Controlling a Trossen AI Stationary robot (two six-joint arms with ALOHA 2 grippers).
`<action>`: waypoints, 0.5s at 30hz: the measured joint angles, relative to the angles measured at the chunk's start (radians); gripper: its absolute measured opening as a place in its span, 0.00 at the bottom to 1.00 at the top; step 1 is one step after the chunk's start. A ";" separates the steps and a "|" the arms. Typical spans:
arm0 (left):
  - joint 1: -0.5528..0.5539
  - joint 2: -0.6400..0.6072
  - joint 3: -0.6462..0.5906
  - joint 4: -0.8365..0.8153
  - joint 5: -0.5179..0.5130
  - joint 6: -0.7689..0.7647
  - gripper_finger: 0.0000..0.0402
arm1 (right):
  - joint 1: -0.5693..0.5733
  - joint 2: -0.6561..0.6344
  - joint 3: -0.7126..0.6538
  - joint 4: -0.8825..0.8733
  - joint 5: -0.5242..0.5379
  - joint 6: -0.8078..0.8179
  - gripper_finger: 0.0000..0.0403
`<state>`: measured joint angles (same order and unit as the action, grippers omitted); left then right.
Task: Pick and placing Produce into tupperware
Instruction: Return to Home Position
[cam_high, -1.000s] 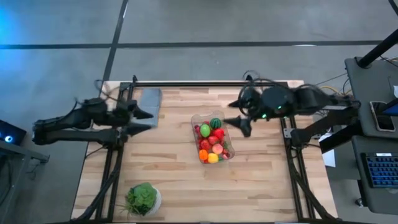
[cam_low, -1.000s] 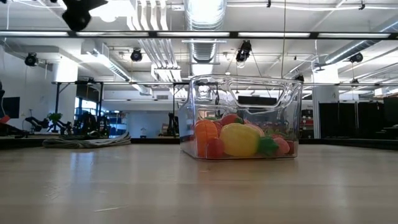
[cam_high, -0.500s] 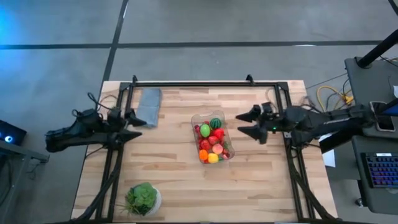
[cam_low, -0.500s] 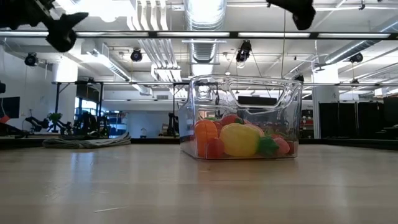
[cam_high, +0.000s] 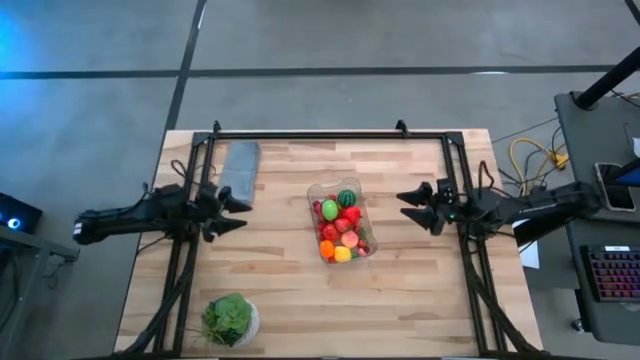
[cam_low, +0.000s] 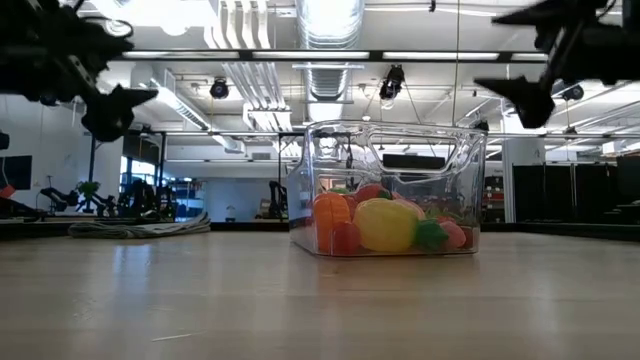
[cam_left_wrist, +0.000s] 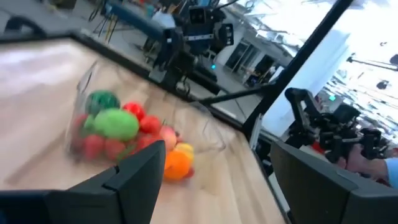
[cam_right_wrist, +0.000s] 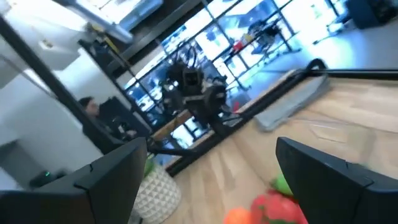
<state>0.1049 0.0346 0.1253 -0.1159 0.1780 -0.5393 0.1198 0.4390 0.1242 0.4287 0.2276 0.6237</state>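
Observation:
The clear tupperware stands at the table's middle, with the produce lying inside it: red berries, a green piece, a striped melon, orange and yellow pieces; it also shows in the low view. My left gripper is open at the table's left edge, pointing level toward the tub with nothing between its fingers. My right gripper is open at the right edge, pointing level toward the tub, also holding nothing.
A grey folded cloth lies at the far left of the table. A leafy green plant in a white pot stands at the near left corner. Black frame rails run along the far edge and both sides.
Both arms have come down. My right gripper has left the tub's far right side, gone toward the right edge and tipped from pointing down to level. My left gripper has sunk. Both stayed open.

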 joint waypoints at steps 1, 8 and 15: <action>0.000 -0.002 -0.017 0.001 -0.002 -0.013 0.69 | -0.001 -0.023 -0.033 0.008 0.009 0.004 0.87; 0.000 0.029 -0.071 0.035 -0.002 -0.091 0.69 | -0.004 -0.146 -0.116 -0.078 0.047 0.094 0.87; 0.000 0.045 -0.071 0.023 -0.004 -0.109 0.69 | -0.004 -0.201 -0.115 -0.098 0.072 -0.008 0.87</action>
<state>0.1051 0.0799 0.0547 -0.0932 0.1738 -0.6479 0.1154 0.2376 0.0090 0.3311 0.2996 0.6159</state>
